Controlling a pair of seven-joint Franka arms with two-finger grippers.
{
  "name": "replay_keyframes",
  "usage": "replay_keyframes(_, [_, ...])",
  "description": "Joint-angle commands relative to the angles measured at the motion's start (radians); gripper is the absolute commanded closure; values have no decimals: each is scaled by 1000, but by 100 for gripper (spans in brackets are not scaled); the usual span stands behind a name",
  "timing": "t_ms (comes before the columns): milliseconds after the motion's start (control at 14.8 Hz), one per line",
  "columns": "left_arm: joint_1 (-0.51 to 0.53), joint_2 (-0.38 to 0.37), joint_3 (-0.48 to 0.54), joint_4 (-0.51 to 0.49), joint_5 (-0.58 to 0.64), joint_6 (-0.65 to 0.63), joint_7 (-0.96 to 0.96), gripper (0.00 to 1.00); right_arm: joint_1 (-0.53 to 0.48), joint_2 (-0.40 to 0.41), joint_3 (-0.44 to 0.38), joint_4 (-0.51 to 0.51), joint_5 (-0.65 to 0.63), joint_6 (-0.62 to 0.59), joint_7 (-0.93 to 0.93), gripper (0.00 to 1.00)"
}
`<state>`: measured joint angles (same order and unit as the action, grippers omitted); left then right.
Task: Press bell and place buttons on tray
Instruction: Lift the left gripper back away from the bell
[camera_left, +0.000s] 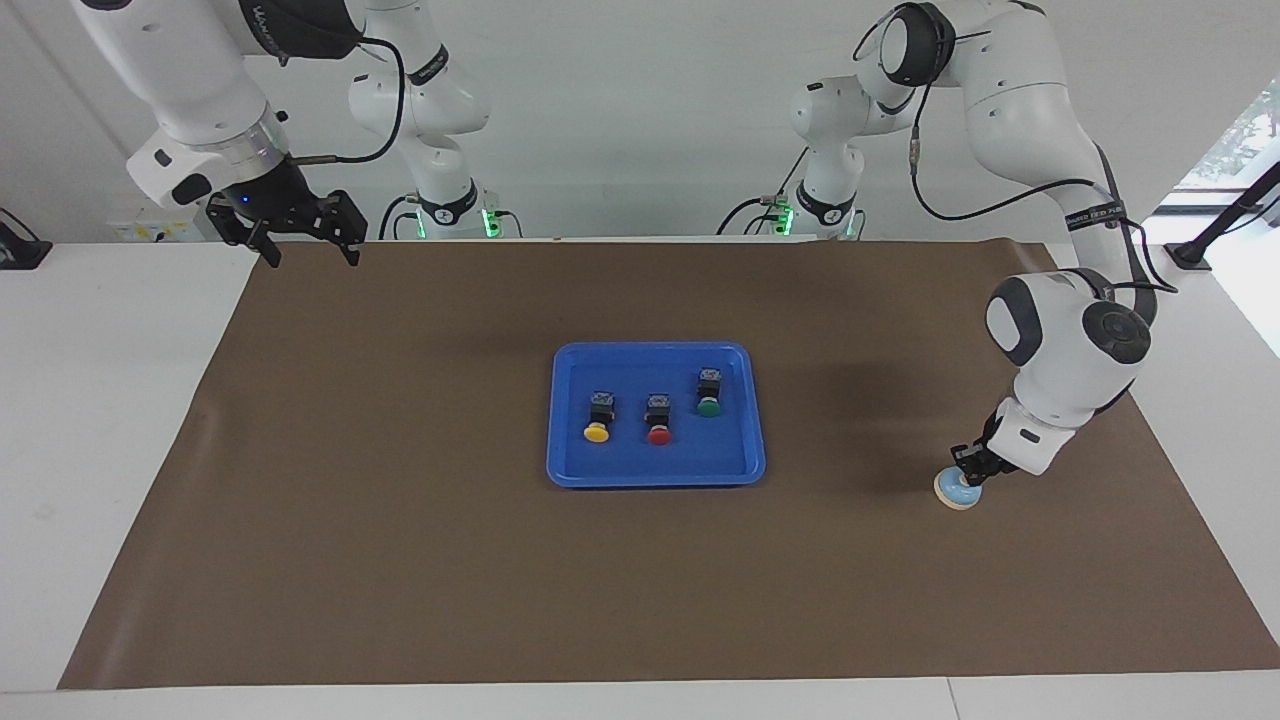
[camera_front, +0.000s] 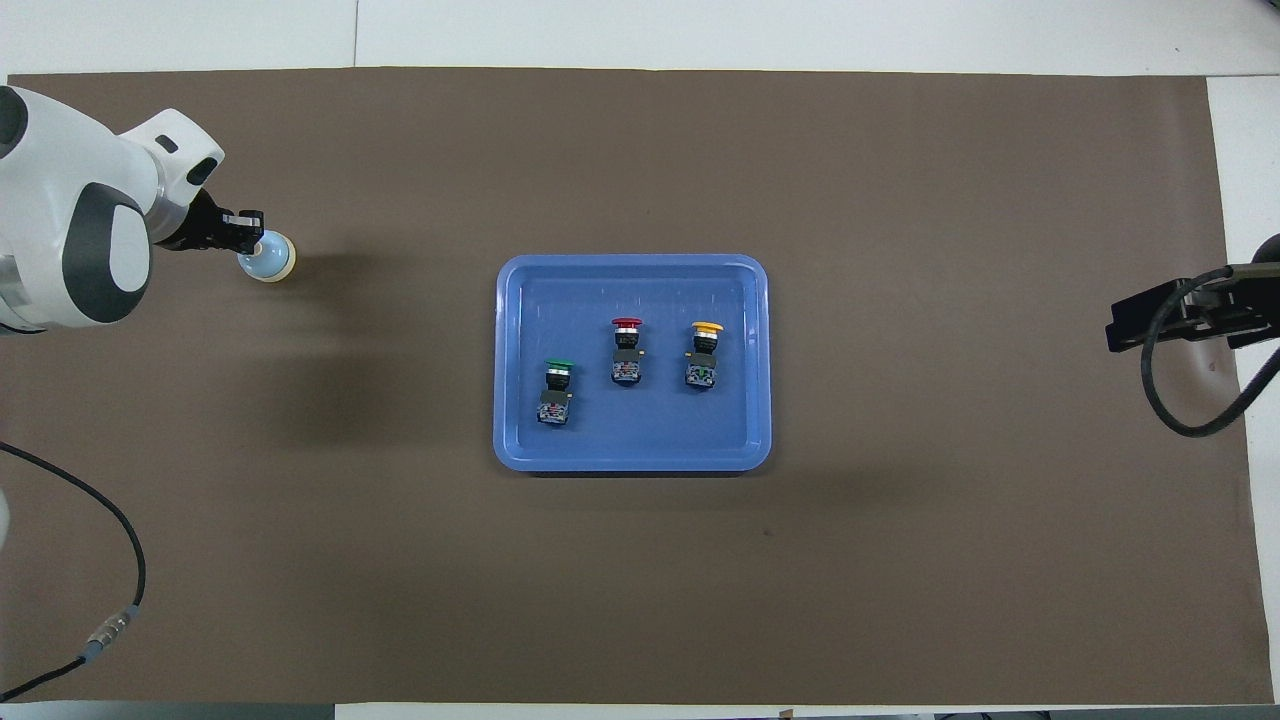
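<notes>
Blue tray (camera_left: 560, 470) is seen at mid-table on the brown mat (camera_left: 400, 560), with all three buttons lying in it: yellow button (camera_left: 598, 419), red button (camera_left: 658, 421) and green button (camera_left: 709, 393), the green one nearest the robots. The bell (camera_left: 957, 490) sits toward the left arm's end, touched on top by the left gripper (camera_left: 972, 472); its fingers are shut. The right gripper (camera_left: 308, 248) is held wide apart, waiting above the right arm's end of the mat.

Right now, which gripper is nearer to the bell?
Left. The left gripper is down on the bell; the right gripper waits raised over the right arm's end of the table.
</notes>
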<state>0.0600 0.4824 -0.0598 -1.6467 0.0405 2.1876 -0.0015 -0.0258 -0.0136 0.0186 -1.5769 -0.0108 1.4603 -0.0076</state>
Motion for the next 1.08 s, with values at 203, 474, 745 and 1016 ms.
replay_keyframes(203, [3, 2, 5, -35, 30, 38, -18, 100, -20, -23, 15, -26, -9, 2, -25, 0])
replay_keyframes(474, [-2, -85, 12, -25, 29, -34, -17, 100, -19, -23, 15, -26, -9, 2, -25, 0])
replay_keyframes(745, [-8, -207, 12, -28, 29, -175, -18, 53, -20, -23, 15, -26, -9, 2, -25, 0])
replay_keyframes(1016, [-11, -336, 9, -30, 27, -316, -49, 0, -20, -23, 15, -26, -9, 2, -25, 0])
